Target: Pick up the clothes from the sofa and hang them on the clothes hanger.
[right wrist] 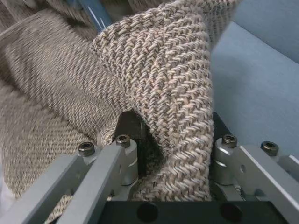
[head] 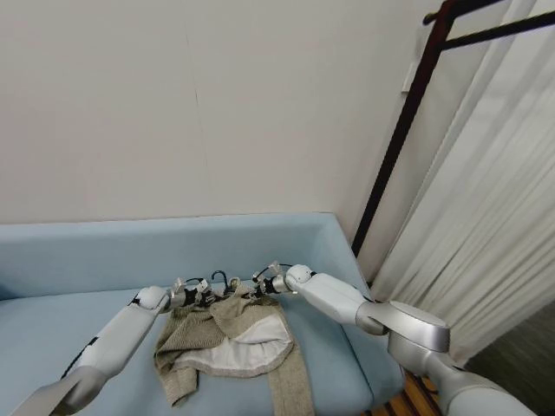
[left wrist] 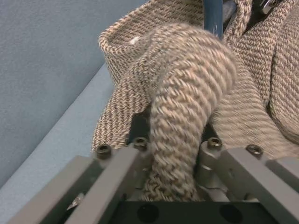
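Note:
A beige knitted sweater (head: 230, 347) with a white lining lies on the light-blue sofa with a dark blue hanger (head: 227, 279) in it. My left gripper (head: 192, 292) is shut on the sweater's left shoulder; in the left wrist view a thick roll of knit (left wrist: 187, 116) is clamped between its fingers (left wrist: 135, 154). My right gripper (head: 265, 283) is shut on the right shoulder, where a fold of knit (right wrist: 173, 98) sits between the fingers (right wrist: 124, 154). The hanger's blue stem (left wrist: 212, 16) rises from the collar. A dark clothes rack (head: 403, 130) stands at the right.
The sofa's backrest runs along a plain white wall (head: 199, 104). White curtains (head: 486, 217) hang to the right behind the rack's slanted post. A strip of wooden floor (head: 408, 403) lies by the sofa's right end.

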You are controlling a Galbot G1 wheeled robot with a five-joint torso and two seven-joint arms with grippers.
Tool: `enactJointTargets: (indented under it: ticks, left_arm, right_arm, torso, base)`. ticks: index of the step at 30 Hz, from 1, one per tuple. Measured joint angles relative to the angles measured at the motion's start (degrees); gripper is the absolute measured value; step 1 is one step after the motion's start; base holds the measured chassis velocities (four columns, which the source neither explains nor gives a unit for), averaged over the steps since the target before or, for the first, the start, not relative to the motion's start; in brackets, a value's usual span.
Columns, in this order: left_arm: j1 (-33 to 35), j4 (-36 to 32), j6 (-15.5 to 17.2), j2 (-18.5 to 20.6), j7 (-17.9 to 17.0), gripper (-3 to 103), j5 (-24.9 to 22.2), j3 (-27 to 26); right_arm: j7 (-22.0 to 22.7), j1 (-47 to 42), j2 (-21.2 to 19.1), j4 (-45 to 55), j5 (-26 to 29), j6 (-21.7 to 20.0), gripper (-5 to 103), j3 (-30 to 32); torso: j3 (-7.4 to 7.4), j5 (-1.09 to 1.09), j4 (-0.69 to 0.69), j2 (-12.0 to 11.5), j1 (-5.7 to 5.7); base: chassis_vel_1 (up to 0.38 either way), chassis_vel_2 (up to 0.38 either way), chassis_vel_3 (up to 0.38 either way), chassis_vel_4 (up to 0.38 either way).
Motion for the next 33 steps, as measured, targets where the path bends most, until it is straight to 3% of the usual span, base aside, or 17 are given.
enactJointTargets:
  ticks: [7, 15, 18, 21, 23, 33]
  left_arm:
    - [0.0, -0.4, -1.6, -0.1, -0.2, 42, -0.5, 0.2]
    - [0.4, -1.7, -1.8, 0.6, -0.3, 64, -0.8, -0.4]
    - [1.0, -2.6, -1.8, 1.0, -1.0, 81, -1.9, -0.8]
    - [1.5, -3.8, -1.8, 1.4, -2.0, 86, -2.9, -1.1]
    - [2.5, -5.5, -1.4, 1.9, -3.7, 96, -4.3, -1.9]
    - [7.3, -12.5, 0.3, 3.4, -7.5, 100, -7.8, -7.1]
  right_arm:
    - [-0.5, 0.0, -0.6, 0.0, -0.9, 0.9, 19, 0.3]
    - [0.1, -0.9, -1.3, 0.7, -0.8, 1.6, 14, 1.2]
    - [0.8, -1.4, -1.6, 1.9, -0.3, 1.8, 12, 1.5]
    - [1.6, -2.0, -1.9, 2.9, 0.3, 2.0, 11, 2.1]
    - [2.3, -2.7, -2.4, 3.9, 0.9, 2.5, 11, 2.7]
    - [4.5, -4.7, -6.0, 10.1, 1.1, 6.6, 11, 4.0]
  torso:
    - [0.00, -0.01, 0.00, 0.0, 0.00]
    - [0.00, -0.01, 0.00, 0.0, 0.00]
    - [0.00, -0.01, 0.00, 0.0, 0.00]
    - [0.00, -0.01, 0.00, 0.0, 0.00]
    - [0.00, -0.01, -0.01, 0.0, 0.00]
    - [0.00, -0.01, -0.01, 0.0, 0.00]
  base:
    - [0.000, 0.000, 0.000, 0.000]
    - [0.000, 0.000, 0.000, 0.000]
    - [0.000, 0.000, 0.000, 0.000]
    - [0.000, 0.000, 0.000, 0.000]
    - [0.000, 0.000, 0.000, 0.000]
    - [0.000, 0.000, 0.000, 0.000]
